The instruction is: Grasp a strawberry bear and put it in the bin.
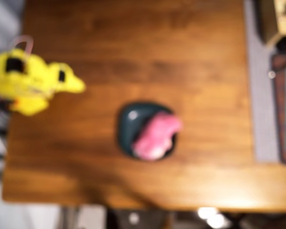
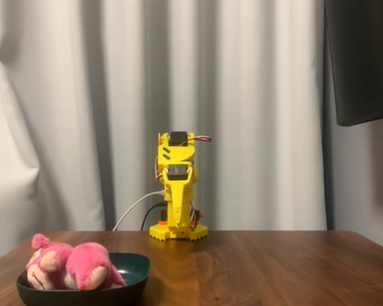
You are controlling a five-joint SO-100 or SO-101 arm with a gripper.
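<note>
Behind everything hangs a pale curtain [image 2: 83, 108], and in front of it the wooden table [image 2: 274, 268] fills the lower part of the fixed view. At the table's far edge in that view stands the yellow arm [image 2: 177, 191], folded up on its base and well apart from the toy. Its gripper [image 1: 76, 85] points out over the wood in the overhead view, but that picture is too blurred, and the fixed view too head-on, for me to tell whether the jaws are apart or together; it carries nothing that I can see.

Nearer the camera sits the bin [image 2: 131, 284], a dark teal dish. The bear [image 2: 73, 266] lies in it, pink and fluffy, slumped toward one side; from above, the bear [image 1: 155, 136] covers the dish's right half and pokes a little over the rim, with bare teal showing on the bin [image 1: 128, 124] to its left.

Judging by this, the placing step looks done and the arm seems parked. I would say nothing more is called for, unless the overhang matters; then a nudge of the toy toward the bare half would settle it.
</note>
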